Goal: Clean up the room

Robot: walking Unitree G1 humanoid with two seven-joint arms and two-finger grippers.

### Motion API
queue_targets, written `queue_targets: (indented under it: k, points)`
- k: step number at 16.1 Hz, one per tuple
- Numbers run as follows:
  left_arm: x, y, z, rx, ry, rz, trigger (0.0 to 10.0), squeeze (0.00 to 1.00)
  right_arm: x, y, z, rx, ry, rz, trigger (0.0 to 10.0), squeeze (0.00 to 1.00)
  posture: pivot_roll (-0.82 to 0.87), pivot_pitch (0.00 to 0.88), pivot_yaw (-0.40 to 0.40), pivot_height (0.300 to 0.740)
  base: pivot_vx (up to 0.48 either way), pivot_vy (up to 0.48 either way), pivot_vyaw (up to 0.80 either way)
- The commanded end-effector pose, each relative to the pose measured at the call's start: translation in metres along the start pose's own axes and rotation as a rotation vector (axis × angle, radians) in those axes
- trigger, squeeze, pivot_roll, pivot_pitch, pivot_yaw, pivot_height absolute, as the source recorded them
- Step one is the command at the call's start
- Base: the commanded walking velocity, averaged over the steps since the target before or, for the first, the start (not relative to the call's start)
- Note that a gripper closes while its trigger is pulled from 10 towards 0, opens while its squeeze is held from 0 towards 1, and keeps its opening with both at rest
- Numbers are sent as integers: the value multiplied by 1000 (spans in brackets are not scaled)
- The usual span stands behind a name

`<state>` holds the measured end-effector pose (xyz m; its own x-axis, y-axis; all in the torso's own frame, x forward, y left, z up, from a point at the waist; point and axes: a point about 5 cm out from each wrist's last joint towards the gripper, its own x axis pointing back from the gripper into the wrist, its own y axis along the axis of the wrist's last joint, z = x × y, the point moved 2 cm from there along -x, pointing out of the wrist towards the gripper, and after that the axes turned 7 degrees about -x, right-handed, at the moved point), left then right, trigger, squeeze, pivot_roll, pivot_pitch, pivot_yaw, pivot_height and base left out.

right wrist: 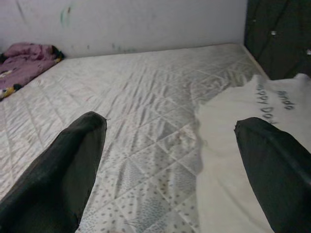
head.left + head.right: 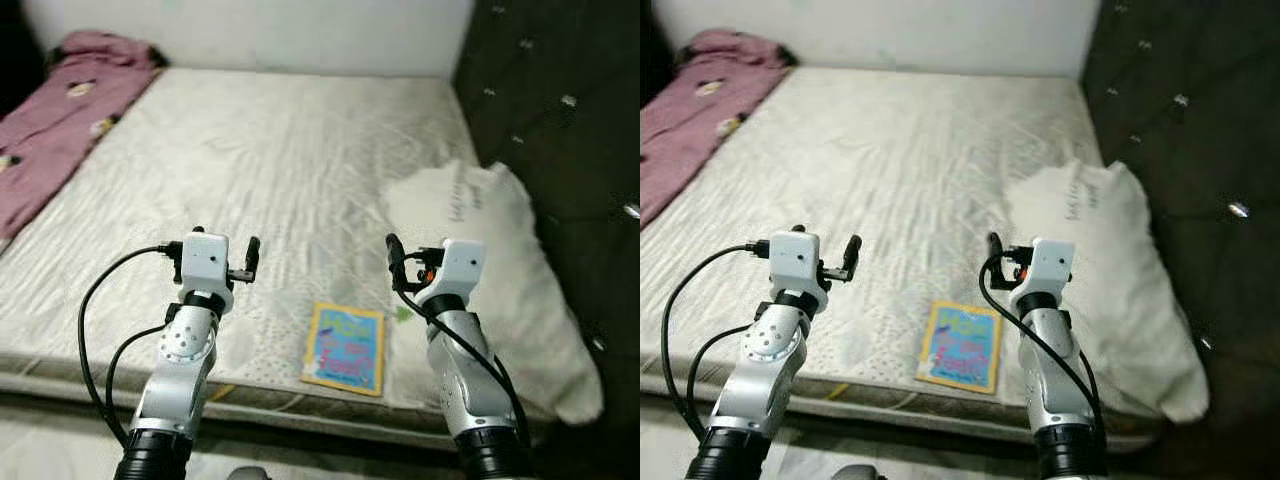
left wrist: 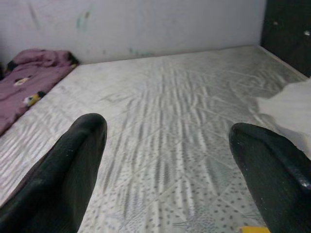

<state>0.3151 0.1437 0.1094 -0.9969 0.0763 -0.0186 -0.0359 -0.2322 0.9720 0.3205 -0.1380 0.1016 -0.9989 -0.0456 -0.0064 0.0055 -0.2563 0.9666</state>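
Observation:
A thin book (image 2: 346,348) with a yellow border and a blue cover lies flat on the mattress (image 2: 260,150) near its front edge. It sits between my two arms. My left gripper (image 2: 228,262) hovers over the mattress to the left of the book, open, with nothing between its fingers (image 3: 73,165). My right gripper (image 2: 425,262) hovers just right of the book, at the edge of a white pillow (image 2: 490,260), and is also open and empty. A yellow corner of the book (image 3: 252,229) peeks into the left wrist view.
A crumpled purple blanket (image 2: 50,120) lies along the bed's far left side. A dark tufted headboard (image 2: 560,100) rises on the right behind the pillow. A pale wall (image 2: 250,30) closes the far side.

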Motion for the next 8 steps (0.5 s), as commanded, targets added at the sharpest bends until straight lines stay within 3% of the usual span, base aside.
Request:
queue_targets:
  k: [1,8]
  points:
    - [1,-2,0,2,3,7,10000,0,1,1,0,-2,-11,4,10000,0,-1,0,18,740,0,0,0]
    - [0,-1,-2,30,3,0,10000,0,4,-3,4,-27,-13,36,10000,0,-4,0,8,740,0,0,0]
